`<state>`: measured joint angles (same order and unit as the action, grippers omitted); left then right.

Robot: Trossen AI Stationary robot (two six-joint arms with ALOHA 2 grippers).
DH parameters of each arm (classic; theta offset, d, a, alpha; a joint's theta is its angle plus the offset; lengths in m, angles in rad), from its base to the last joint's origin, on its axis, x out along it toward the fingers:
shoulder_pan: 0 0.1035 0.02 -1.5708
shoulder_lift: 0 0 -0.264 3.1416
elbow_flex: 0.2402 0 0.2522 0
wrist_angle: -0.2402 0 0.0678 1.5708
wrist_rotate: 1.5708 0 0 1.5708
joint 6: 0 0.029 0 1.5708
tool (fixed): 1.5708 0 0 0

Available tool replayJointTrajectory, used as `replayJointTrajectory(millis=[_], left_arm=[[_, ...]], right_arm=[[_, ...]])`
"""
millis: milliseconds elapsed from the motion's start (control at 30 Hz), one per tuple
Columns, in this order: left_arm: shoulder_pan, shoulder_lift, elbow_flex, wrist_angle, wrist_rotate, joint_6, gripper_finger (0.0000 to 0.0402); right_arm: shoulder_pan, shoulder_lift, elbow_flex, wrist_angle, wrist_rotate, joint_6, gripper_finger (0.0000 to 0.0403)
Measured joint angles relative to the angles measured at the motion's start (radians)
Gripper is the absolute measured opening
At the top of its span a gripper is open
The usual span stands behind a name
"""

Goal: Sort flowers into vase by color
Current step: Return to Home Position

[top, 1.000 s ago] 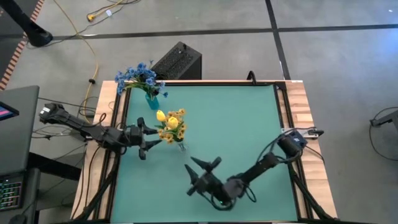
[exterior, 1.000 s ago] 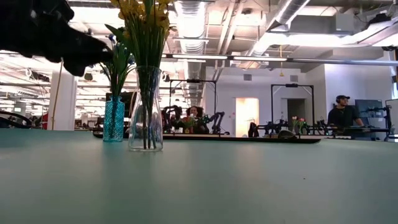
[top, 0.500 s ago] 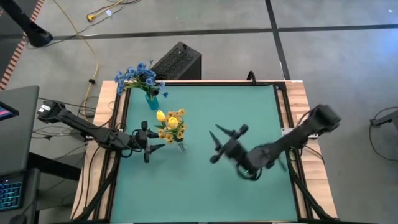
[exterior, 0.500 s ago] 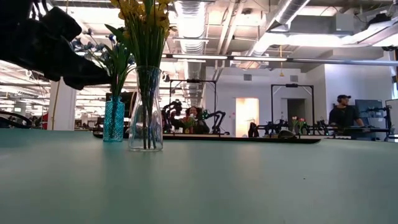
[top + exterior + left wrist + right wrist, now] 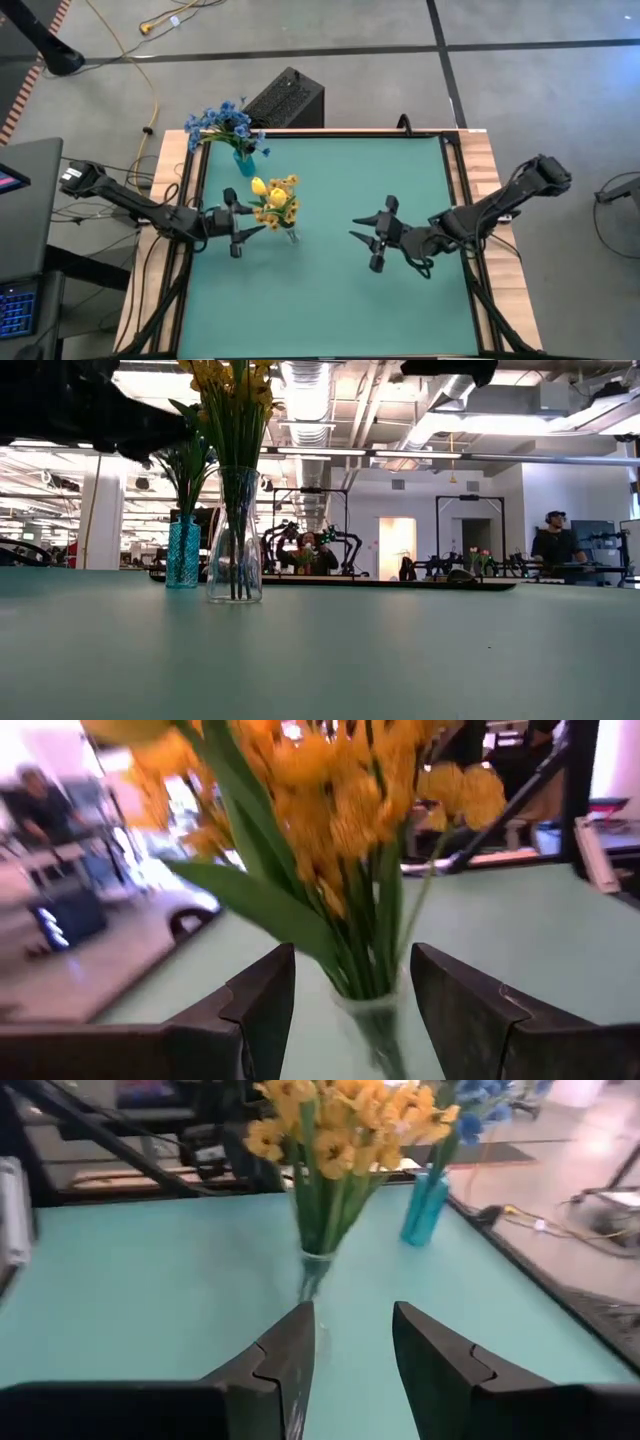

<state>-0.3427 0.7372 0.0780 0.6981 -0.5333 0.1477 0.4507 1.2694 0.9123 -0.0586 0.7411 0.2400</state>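
Note:
Yellow flowers (image 5: 274, 198) stand in a clear glass vase (image 5: 237, 535) at the table's left middle. Blue flowers (image 5: 222, 122) stand in a teal vase (image 5: 243, 160) at the far left corner. My left gripper (image 5: 250, 222) is open and level, just left of the clear vase. In the left wrist view (image 5: 352, 990) its fingers frame the green stems (image 5: 370, 935) without touching them. My right gripper (image 5: 362, 232) hangs open above the table's middle and points left at the clear vase (image 5: 315, 1270). Neither gripper holds a flower.
A black box (image 5: 285, 98) sits behind the table's far edge. The green mat (image 5: 380, 170) lies bare right of the vases. In the low view, the room beyond the table holds other robot stations and a person (image 5: 548, 540) at the far right.
My right gripper has swung from the table's near edge toward the far and right side. It has risen and turned, so that it now points left toward the clear vase. Both vases and their flowers have stayed in place.

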Motion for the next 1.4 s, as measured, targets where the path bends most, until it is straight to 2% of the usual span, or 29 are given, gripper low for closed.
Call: replayJointTrajectory(millis=[200, 367, 533, 767, 833, 1033, 1200, 1400], left_arm=[[0.019, -0.004, 0.003, 0.075, -0.028, 0.150, 0.0190], [0.019, -0.007, 0.036, 0.053, -0.014, 0.231, 0.0190], [0.020, -0.006, 0.089, -0.062, 0.059, 0.238, 0.0190], [0.020, -0.005, 0.144, -0.266, 0.017, 0.206, 0.0190], [0.020, -0.006, 0.147, -0.284, 0.011, 0.205, 0.0190], [0.020, -0.005, 0.150, -0.296, 0.027, 0.168, 0.0190], [0.020, -0.005, 0.150, -0.295, 0.040, 0.158, 0.0190], [0.020, -0.005, 0.150, -0.297, 0.044, 0.145, 0.0190]], right_arm=[[-0.006, 0.017, 0.000, 0.165, 0.070, -0.016, 0.0162], [-0.022, 0.119, 0.002, 0.408, 0.037, -0.174, 0.0162], [-0.031, 0.233, 0.114, 0.533, 0.027, -0.343, 0.0162], [-0.104, 0.377, 0.320, 0.520, -0.065, -0.407, 0.0162], [-0.131, 0.402, 0.379, 0.455, -0.085, -0.423, 0.0167], [-0.189, 0.483, 0.540, 0.307, -0.121, -0.432, 0.0215], [-0.188, 0.483, 0.570, 0.239, -0.144, -0.435, 0.0265], [-0.160, 0.471, 0.569, 0.218, -0.149, -0.469, 0.0277]])
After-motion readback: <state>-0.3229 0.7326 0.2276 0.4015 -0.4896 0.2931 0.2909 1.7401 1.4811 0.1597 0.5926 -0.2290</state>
